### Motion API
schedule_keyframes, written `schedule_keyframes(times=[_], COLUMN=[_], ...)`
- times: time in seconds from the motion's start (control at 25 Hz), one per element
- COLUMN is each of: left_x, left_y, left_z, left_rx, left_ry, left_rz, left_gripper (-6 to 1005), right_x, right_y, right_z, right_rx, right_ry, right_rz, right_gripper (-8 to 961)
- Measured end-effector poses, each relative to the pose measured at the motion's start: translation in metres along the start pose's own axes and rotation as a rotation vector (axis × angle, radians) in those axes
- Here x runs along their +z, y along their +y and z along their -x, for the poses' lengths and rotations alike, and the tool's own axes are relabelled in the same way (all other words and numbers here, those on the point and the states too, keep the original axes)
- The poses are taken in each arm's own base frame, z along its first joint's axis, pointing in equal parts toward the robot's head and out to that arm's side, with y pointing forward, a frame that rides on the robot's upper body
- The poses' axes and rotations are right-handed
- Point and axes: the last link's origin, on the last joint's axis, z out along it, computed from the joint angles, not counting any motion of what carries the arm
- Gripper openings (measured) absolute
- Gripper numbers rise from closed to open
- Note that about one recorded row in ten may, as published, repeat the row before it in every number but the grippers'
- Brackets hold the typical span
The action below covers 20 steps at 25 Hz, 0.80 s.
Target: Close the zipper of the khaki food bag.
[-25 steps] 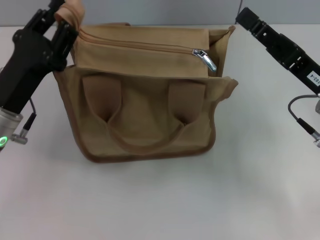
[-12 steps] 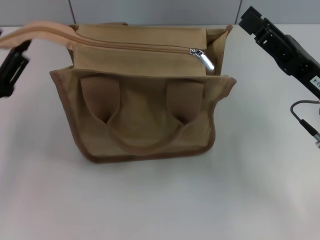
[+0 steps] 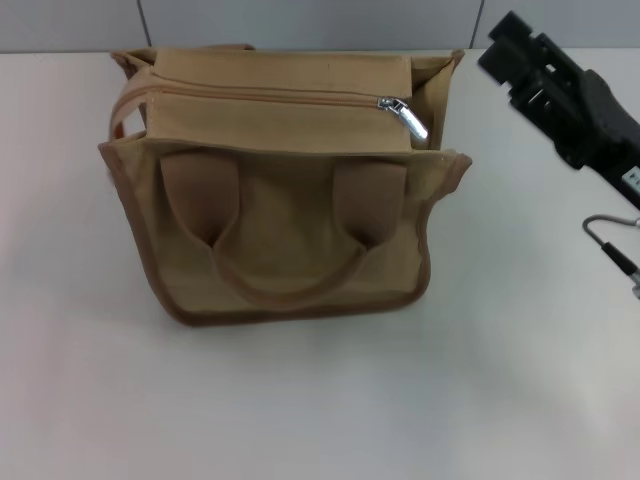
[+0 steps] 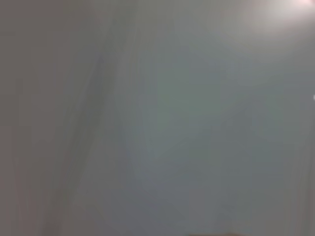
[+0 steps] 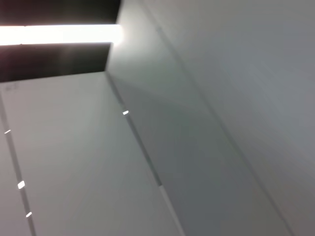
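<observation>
The khaki food bag stands on the white table in the head view, with brown edge trim and a looped brown handle hanging on its front. The zipper runs along the bag's top, its teeth joined from the left end up to the silver pull tab near the right end. My right gripper hangs above the table to the right of the bag's top right corner, apart from it. My left gripper is out of view. The wrist views show mostly grey surfaces, with a bright light strip in the right one.
The white table spreads around the bag, and a grey wall stands behind it. A cable hangs from my right arm at the right edge. A loose tan strap end lies against the bag's left side.
My left arm, which held the tan strap end at the bag's left and pulled it leftward, has let go and left the view. The strap has dropped back against the bag.
</observation>
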Motion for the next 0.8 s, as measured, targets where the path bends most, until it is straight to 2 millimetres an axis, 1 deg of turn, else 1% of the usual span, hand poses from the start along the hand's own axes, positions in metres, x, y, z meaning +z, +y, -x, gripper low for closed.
schedule_keyframes(times=[0.12, 0.24, 0.32, 0.48, 0.52, 0.56, 0.6, 0.64, 0.72, 0.8], left_x=[0.003, 0.013, 0.019, 0.028, 0.031, 0.031, 0.033, 0.034, 0.037, 0.038], left_y=[0.016, 0.025, 0.03, 0.035, 0.036, 0.036, 0.037, 0.037, 0.039, 0.041], left_z=[0.001, 0.006, 0.011, 0.02, 0.023, 0.023, 0.024, 0.025, 0.029, 0.032], left_rx=[0.018, 0.022, 0.017, 0.012, 0.012, 0.012, 0.012, 0.014, 0.014, 0.01], left_ry=[-0.107, -0.181, -0.221, -0.308, -0.331, -0.331, -0.338, -0.345, -0.368, -0.388], left_rz=[0.248, 0.404, 0.48, 0.593, 0.625, 0.625, 0.635, 0.644, 0.67, 0.683], left_gripper=[804, 803, 803, 802, 802, 802, 802, 802, 802, 802], right_x=[0.007, 0.009, 0.009, 0.009, 0.01, 0.01, 0.01, 0.01, 0.009, 0.009], right_y=[0.014, 0.024, 0.027, 0.03, 0.031, 0.031, 0.029, 0.029, 0.023, 0.023], right_z=[-0.007, -0.019, -0.028, -0.049, -0.061, -0.061, -0.069, -0.069, -0.076, -0.077], right_rx=[-0.104, -0.214, -0.25, -0.27, -0.268, -0.268, -0.274, -0.274, -0.285, -0.284], right_ry=[0.093, 0.205, 0.272, 0.404, 0.478, 0.478, 0.532, 0.532, 0.574, 0.578], right_rz=[0.143, 0.268, 0.321, 0.388, 0.41, 0.41, 0.403, 0.403, 0.367, 0.362], right_gripper=[672, 672, 673, 673, 673, 674, 676, 676, 677, 678])
